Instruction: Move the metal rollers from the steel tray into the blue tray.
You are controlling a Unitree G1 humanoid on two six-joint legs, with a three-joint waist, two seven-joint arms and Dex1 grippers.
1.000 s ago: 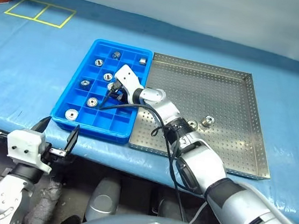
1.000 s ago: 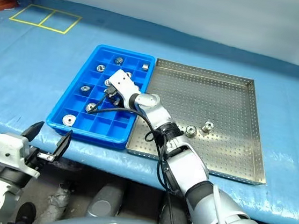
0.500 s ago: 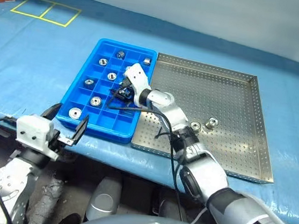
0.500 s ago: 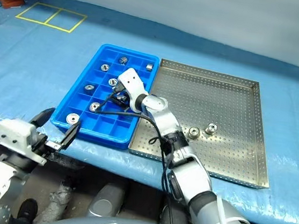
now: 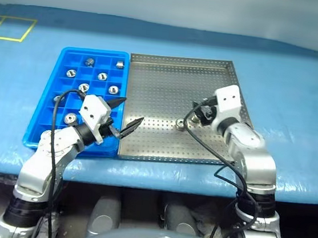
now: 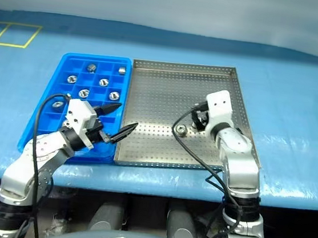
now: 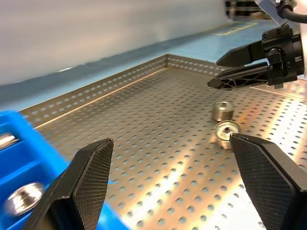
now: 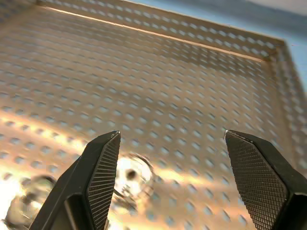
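The right gripper [image 8: 168, 182] has its fingers spread with nothing between them, where a second ago it hung pinched over the blue tray [image 5: 40, 127] at centre left of the head view; now it sits right of centre over the steel tray [image 5: 169, 83]. I judge a roller was just dropped into a compartment and the arm has swung back for the next one. In its wrist view a metal roller [image 8: 130, 176] lies low in the frame just ahead of the left fingertip, not yet touched, with a second one blurred at the lower left corner.

The left gripper [image 5: 125, 115] is also wide apart and empty; it has come up from the lower left corner to hover over the seam where the two trays meet. Its wrist view shows the two remaining rollers [image 7: 224, 120] side by side on the perforated sheet, right of centre, the other gripper's tips above them.

Eight or so rollers [image 5: 102, 76] already sit in the blue compartments at upper left, so only that pair is left to move
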